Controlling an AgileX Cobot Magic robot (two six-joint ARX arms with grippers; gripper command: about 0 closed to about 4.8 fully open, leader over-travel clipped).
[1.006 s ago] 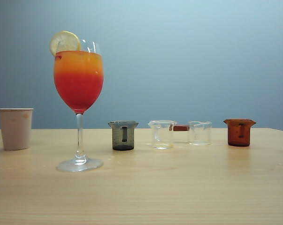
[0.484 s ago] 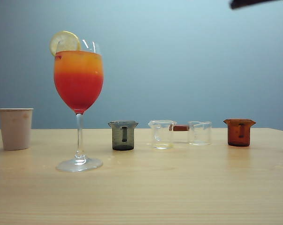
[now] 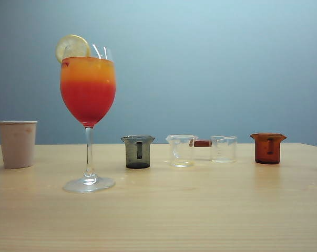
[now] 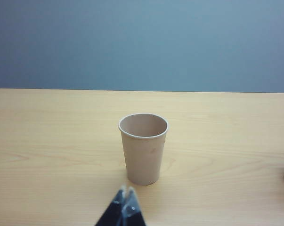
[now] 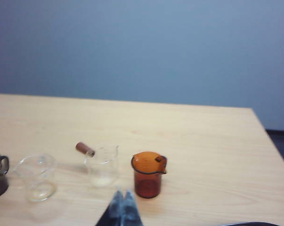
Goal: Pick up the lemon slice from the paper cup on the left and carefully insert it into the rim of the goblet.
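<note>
Already the lemon slice [image 3: 72, 48] sits on the rim of the goblet [image 3: 88, 100], standing on edge at the side of the bowl nearer the paper cup [image 3: 17, 144], its flat face turned toward the exterior camera and its lower edge at the level of the drink, so I judge the insertion done. Neither arm shows in the exterior view. The left gripper [image 4: 125, 200] shows only as two fingertips pressed together with nothing between them, low in front of the cup [image 4: 143, 148], which stands upright just beyond it; what shows of the cup's inside holds no slice. The right gripper [image 5: 123, 200] likewise has its tips touching and holds nothing, pointing at the amber beaker [image 5: 148, 173], with two clear beakers [image 5: 102, 165] and a dark one beside it. The slice and goblet appear in neither wrist view. In the exterior view the goblet stands left of the middle, between cup and dark beaker [image 3: 138, 151], so the left arm looks nearer. If any correction were needed, the slice lies well above either gripper's line and would need a lifted approach.
</note>
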